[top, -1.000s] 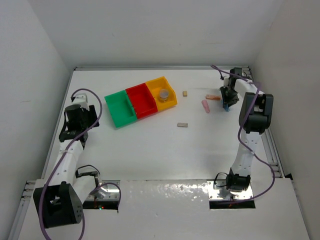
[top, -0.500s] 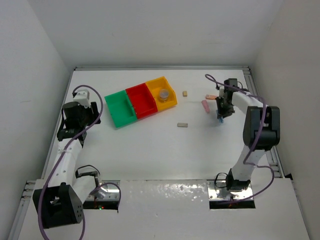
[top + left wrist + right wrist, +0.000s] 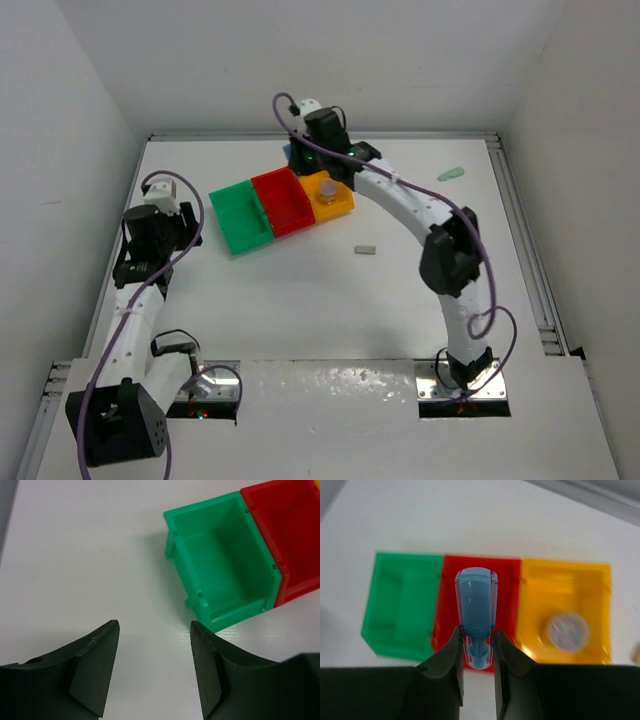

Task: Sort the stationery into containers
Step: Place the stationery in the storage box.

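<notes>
Closest to me, my left hand (image 3: 154, 624) is held well above the white surface (image 3: 300, 300) on the left side. Its two fingers are spread apart and there is nothing between them. Just ahead of it is the green bin (image 3: 225, 560), and I see nothing inside it.

A bit further out, near the middle, one small tan block (image 3: 365, 249) lies alone on the surface, well apart from the bins.

Then comes the row of three bins, all touching side by side: green on the left, the red bin (image 3: 283, 203) in the middle and the orange-yellow bin (image 3: 330, 190) on the right. A round grey roll (image 3: 566, 631) lies in the orange-yellow one.

My right arm reaches far across to the back of that row. My right hand (image 3: 476, 632) is squeezed tight on a blue piece (image 3: 476, 597). From the wrist camera, the blue piece lines up over the red bin and is not lying in it.

Far back on the right, a mint green piece (image 3: 451, 174) lies by the edge of the surface.
</notes>
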Controlling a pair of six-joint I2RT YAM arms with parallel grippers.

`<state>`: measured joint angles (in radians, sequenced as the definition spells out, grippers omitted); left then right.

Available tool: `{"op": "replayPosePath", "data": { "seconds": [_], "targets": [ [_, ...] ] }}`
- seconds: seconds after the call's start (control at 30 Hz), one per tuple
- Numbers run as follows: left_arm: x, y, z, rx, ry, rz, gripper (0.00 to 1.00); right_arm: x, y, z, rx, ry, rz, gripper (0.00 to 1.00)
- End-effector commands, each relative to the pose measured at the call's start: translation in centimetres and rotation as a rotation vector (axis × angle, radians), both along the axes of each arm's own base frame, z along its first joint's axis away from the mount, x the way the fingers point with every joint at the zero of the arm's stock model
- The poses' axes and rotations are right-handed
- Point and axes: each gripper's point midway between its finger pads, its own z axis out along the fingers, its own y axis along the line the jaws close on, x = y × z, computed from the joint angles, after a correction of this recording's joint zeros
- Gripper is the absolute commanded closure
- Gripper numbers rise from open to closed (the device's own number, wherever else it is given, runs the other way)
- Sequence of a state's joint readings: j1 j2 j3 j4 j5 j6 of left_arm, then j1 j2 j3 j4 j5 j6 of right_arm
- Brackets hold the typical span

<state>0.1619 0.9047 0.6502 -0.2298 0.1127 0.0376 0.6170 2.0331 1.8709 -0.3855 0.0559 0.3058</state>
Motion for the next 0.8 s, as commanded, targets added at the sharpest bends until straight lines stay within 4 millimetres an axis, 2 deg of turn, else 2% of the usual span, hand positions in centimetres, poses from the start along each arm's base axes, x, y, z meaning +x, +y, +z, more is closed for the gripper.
{"op": "replayPosePath", "data": {
  "seconds": [0.0,0.03,0.07,0.13,0.17,0.2,0.27,0.3,0.33,0.43,0.47,0.67,0.77],
  "targets": [
    [-0.9,2.2,-0.1,0.014,-0.003,0.117,0.44,2.6,3.8,-0.3,0.074,-0.001,-0.033,1.0],
    [-1.0,2.2,-0.2,0.017,0.001,0.12,0.44,2.9,5.0,-3.0,0.052,0.022,-0.018,1.0],
    [-1.2,2.3,0.0,0.018,-0.007,0.126,0.44,3.5,5.7,-3.2,0.067,-0.003,-0.015,1.0],
    [-1.4,2.1,-0.5,0.019,-0.001,0.122,0.44,4.4,6.5,-4.8,0.082,-0.009,-0.026,1.0],
    [-1.6,2.1,-0.8,0.025,0.005,0.12,0.44,4.3,7.0,-5.4,0.1,0.005,-0.017,1.0],
    [-1.6,2.3,-0.8,0.026,0.004,0.131,0.43,4.1,7.5,-7.1,0.096,0.028,-0.001,1.0],
    [-1.6,2.3,-1.1,0.026,0.005,0.132,0.43,3.8,8.4,-8.2,0.108,0.035,0.027,1.0],
    [-1.6,2.2,-1.1,0.026,0.005,0.13,0.43,3.7,8.6,-9.0,0.094,0.044,0.023,1.0],
    [-1.6,2.2,-1.2,0.026,0.005,0.13,0.43,3.4,8.5,-10.9,0.066,0.076,0.018,1.0],
    [-1.5,2.2,-1.1,0.026,0.004,0.129,0.43,2.8,8.5,-12.5,0.026,0.095,-0.008,1.0],
    [-1.6,2.6,-1.1,0.041,0.004,0.149,0.43,2.3,8.0,-13.6,0.004,0.109,-0.029,1.0],
    [-1.4,2.9,-0.8,0.052,-0.007,0.161,0.43,2.0,7.2,-15.0,-0.052,0.087,-0.103,1.0],
    [-1.2,3.4,-0.4,0.075,-0.022,0.175,0.42,1.7,7.4,-15.4,-0.07,0.09,-0.094,0.78]
  ]
}}
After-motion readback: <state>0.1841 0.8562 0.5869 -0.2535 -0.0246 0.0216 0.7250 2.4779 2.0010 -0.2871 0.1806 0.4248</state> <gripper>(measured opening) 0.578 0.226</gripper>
